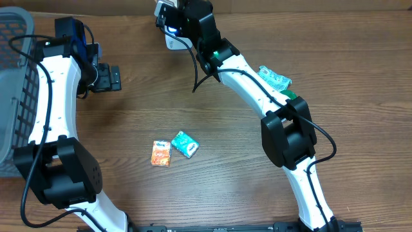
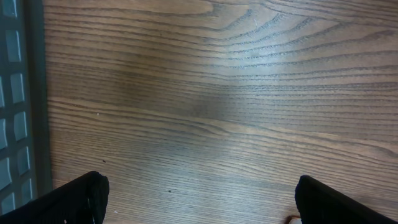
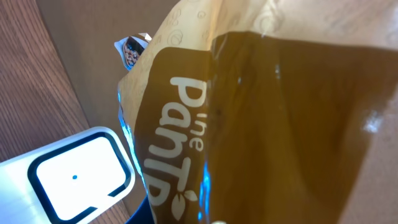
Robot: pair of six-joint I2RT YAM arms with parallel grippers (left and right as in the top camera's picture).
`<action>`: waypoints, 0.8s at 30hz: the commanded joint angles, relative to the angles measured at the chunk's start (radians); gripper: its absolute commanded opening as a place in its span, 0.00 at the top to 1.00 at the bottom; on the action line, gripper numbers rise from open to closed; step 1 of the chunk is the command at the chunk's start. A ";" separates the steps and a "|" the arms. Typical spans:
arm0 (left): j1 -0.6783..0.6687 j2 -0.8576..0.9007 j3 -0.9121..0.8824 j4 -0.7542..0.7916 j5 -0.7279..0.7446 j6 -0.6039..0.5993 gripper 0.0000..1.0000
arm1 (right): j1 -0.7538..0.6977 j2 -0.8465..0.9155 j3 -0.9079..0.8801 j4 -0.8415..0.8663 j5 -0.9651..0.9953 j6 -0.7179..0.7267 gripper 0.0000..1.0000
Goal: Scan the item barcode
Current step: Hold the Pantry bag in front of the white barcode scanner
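A brown and tan snack packet (image 3: pixel 261 112) with white lettering fills the right wrist view, very close to the camera. Blue light glints along its edge. Beside it at lower left lies the white scanner (image 3: pixel 74 177), whose face has a dark rounded outline. In the overhead view my right gripper (image 1: pixel 168 16) hangs at the table's far edge, right over the scanner (image 1: pixel 172 40), and the packet is hidden under it. Its own fingers are hidden in the wrist view. My left gripper (image 1: pixel 116 78) is open over bare wood, its black fingertips (image 2: pixel 81 199) wide apart with nothing between them.
A grey mesh basket (image 1: pixel 16 77) stands at the left edge, and its wall (image 2: pixel 12 93) also shows in the left wrist view. An orange packet (image 1: pixel 161 153) and a teal packet (image 1: pixel 185 144) lie mid-table. A teal-and-white packet (image 1: pixel 275 78) lies by the right arm.
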 commanded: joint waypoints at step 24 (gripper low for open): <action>0.004 -0.010 0.017 0.000 -0.005 0.012 0.01 | -0.013 -0.244 0.006 -0.119 -0.054 0.560 0.94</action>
